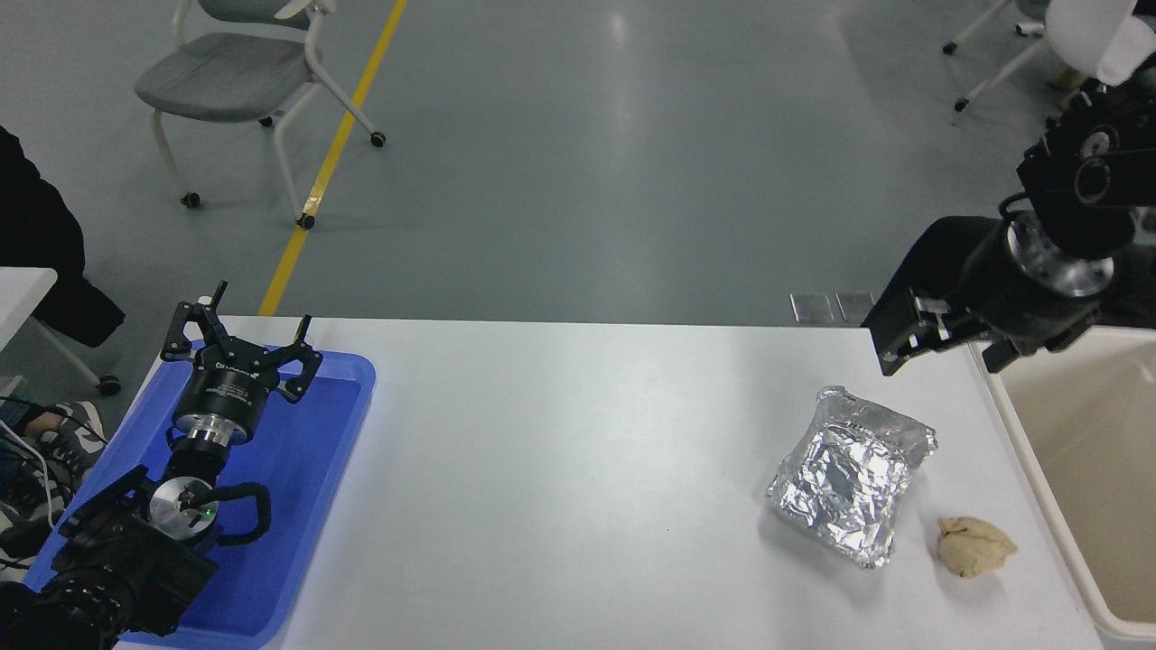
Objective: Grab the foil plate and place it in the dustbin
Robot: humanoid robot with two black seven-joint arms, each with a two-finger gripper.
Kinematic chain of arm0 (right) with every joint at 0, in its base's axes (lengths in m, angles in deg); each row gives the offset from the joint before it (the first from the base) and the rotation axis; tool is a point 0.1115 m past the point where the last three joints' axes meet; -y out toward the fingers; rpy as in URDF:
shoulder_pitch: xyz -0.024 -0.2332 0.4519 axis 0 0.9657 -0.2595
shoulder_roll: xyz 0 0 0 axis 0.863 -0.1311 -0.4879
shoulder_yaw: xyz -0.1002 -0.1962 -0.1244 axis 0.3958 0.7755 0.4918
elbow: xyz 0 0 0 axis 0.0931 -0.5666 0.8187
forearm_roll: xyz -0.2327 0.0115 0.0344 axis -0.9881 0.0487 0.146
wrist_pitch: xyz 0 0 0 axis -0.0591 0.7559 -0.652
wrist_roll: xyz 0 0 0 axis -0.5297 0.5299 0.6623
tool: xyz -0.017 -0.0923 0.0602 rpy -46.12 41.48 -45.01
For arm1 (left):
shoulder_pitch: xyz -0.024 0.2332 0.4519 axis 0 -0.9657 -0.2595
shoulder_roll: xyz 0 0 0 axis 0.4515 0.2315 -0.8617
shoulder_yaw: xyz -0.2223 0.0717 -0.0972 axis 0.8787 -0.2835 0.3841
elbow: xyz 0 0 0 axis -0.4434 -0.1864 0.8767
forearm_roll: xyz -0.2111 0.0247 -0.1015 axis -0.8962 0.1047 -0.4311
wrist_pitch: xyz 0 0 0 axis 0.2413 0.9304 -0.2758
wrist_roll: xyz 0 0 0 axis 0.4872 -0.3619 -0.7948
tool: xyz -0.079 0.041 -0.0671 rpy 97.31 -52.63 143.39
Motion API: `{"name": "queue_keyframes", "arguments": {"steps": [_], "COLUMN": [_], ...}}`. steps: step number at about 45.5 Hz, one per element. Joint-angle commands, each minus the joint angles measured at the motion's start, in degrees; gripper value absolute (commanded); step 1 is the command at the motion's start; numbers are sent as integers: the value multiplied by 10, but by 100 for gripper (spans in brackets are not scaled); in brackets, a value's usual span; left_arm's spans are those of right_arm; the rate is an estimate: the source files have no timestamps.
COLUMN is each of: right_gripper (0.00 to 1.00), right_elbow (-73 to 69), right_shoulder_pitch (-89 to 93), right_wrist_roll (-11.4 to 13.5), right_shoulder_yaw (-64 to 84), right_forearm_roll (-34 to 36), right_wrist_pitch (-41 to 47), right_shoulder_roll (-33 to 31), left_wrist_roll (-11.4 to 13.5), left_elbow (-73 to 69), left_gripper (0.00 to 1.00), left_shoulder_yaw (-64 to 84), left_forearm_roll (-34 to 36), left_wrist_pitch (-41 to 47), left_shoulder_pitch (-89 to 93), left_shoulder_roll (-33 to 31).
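The foil plate (853, 474), a shiny crinkled silver tray, lies on the white table at the right. The dustbin (1025, 456), a large beige bin, stands at the table's right edge, partly cut off by the picture. My right gripper (944, 354) hangs open and empty above the table's far edge, behind the foil plate and at the dustbin's far left corner. My left gripper (242, 336) is parked open over the blue tray at the lower left.
A small crumpled tan paper ball (974, 544) lies between the foil plate and the dustbin. A flat blue tray (307, 506) sits at the table's left end. A grey chair (239, 72) and a person in dark clothing (36, 244) are beyond the table.
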Motion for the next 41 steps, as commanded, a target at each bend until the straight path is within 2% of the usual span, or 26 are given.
{"name": "queue_keyframes", "arguments": {"steps": [1,10,29,41], "right_gripper": [100,100,100,100], "right_elbow": [83,165,245,296], "right_shoulder_pitch": [157,287,455,514], "right_wrist_roll": [0,0,1,15], "right_shoulder_yaw": [-84,-157,-229,-257], "right_forearm_roll": [-74,-92,-115,-115], "right_wrist_pitch": [-57,-66,-142,-166], "right_shoulder_roll": [-42,-39,-25,3], "left_wrist_roll": [0,0,0,0], "left_elbow": [0,0,0,0], "left_gripper": [100,100,100,100], "left_shoulder_yaw": [0,0,0,0], "left_forearm_roll": [0,0,0,0], "left_wrist_pitch": [0,0,0,0], "left_shoulder_pitch": [0,0,1,1], "left_shoulder_roll": [0,0,0,0]}}
